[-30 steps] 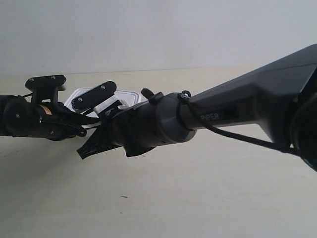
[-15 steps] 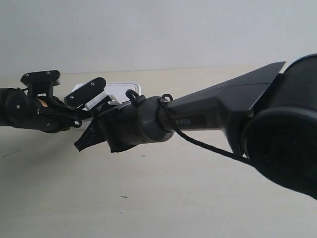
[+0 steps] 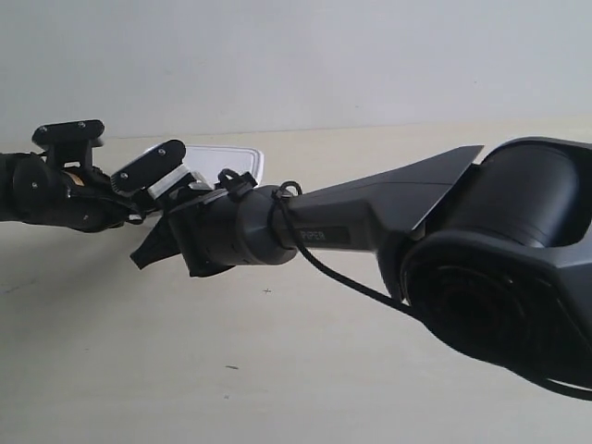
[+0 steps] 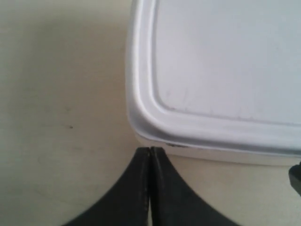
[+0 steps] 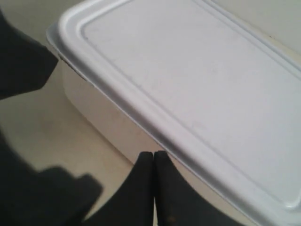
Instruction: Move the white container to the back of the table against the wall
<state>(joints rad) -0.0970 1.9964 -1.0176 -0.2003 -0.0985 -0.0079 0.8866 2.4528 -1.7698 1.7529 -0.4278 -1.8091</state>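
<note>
The white container [image 3: 236,159] lies on the pale table [image 3: 305,361] near the grey-white wall [image 3: 296,55], mostly hidden behind both arms in the exterior view. My left gripper [image 4: 149,149] is shut, its tips touching the side of the white container [image 4: 225,66] close to a rounded corner. My right gripper [image 5: 154,153] is shut too, its tips pressed against a long side wall of the white container [image 5: 188,75] just under the lid rim. Nothing is held between either pair of fingers.
The arm at the exterior view's right [image 3: 388,217] stretches across the middle of the table, its big black joint [image 3: 499,268] close to the camera. The other arm [image 3: 55,185] comes in from the exterior view's left. A few dark specks [image 3: 266,291] mark the table.
Both arms have pushed the container away toward the wall; it now sits higher in the exterior view. The arm at the exterior view's right has reached further out.
</note>
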